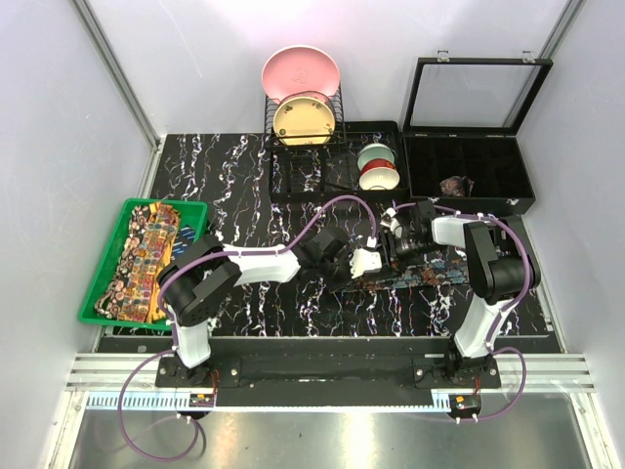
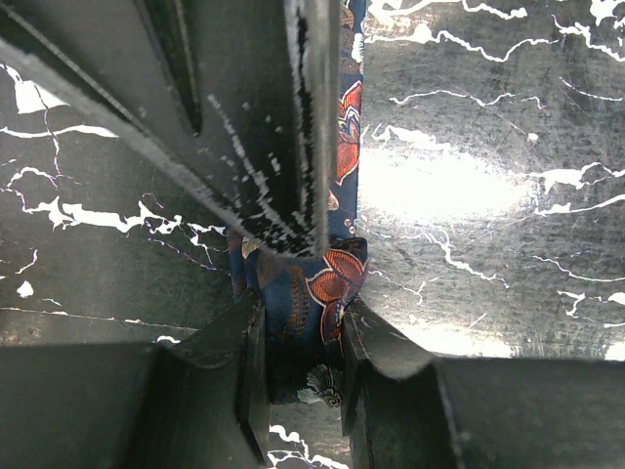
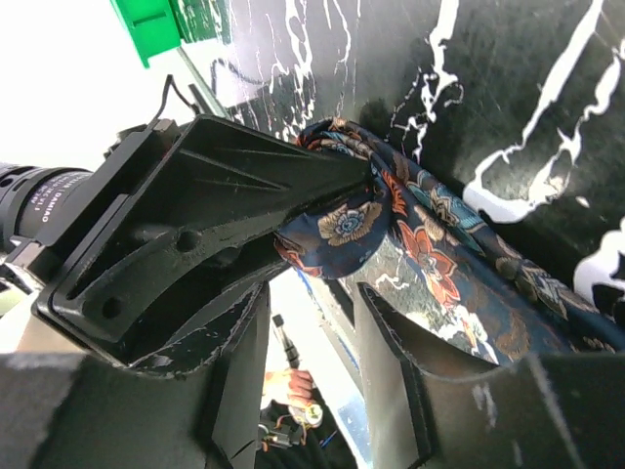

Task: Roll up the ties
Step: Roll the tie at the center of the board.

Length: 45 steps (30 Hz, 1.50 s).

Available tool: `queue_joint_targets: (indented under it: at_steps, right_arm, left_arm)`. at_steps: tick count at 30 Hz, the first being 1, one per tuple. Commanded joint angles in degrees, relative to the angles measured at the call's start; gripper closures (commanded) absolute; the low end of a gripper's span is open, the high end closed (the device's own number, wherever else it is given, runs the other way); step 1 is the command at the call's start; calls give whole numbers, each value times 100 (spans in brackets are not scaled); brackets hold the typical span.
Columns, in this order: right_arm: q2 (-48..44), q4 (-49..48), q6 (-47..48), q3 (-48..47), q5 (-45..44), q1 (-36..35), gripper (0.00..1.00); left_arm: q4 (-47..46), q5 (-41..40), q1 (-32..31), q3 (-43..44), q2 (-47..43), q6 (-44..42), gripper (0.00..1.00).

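- Tie (image 1: 435, 275) of dark blue with red flowers lies stretched along the marbled table (image 1: 244, 176) in front of the right arm. One end is folded over, and no coil is formed yet.
- The left gripper (image 2: 301, 318) is clenched on that folded end, with cloth touching both of its fingers. The right gripper (image 3: 311, 290) is released: its fingers are apart with nothing between them, and the fold sits just past their tips.
- With one pinch holding the fold, the smooth cloth may spring flat and lose the first turn.
- The two grippers sit very close together, so a fresh grasp by the right one may strike the left fingers or clamp metal instead of cloth.
- If the right gripper catches one layer only, the fold is likely pulled apart.
- The long tail drags on the table, and turning the end off-line would probably make a skewed, cone-shaped roll.
- One coil (image 1: 456, 185) already sits in the black box (image 1: 488, 205), and yellow ties (image 1: 142, 259) wait in the green basket (image 1: 117, 320). A slack roll of this tie could unwind on the way to the box.
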State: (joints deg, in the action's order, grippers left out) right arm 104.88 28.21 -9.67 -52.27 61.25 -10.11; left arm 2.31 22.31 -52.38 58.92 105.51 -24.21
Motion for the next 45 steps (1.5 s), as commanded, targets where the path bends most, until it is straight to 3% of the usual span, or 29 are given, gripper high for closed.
queue_joint_targets:
  at_steps: [1,10,14,15,16,20,24,28,45]
  right_arm:
    - [-56,-307,-61,15,194,-149,54]
    - [111,-1071,-474,182,54,-430,57]
    - [217,-1046,-439,112,-8,-457,77]
    - [234,-1002,-396,94,-17,-457,93]
    - [243,-871,-360,25,-95,-457,100]
    - [252,-404,-62,-204,-596,-439,100]
    - [270,-149,35,-301,-948,-439,100]
    - [349,62,36,-345,-1212,-422,100]
    - [490,431,36,-442,-1792,-88,100]
  left_arm:
    - [367,90,53,-3,145,-84,96]
    - [376,186,79,15,154,-102,96]
    - [402,187,96,15,154,-128,96]
    - [411,204,105,32,154,-119,96]
    - [411,204,97,32,162,-119,95]
    - [411,204,105,41,110,-137,87]
    - [367,231,114,67,13,-120,61]
    - [174,248,105,129,-110,38,48]
    - [-28,327,114,287,-373,267,29]
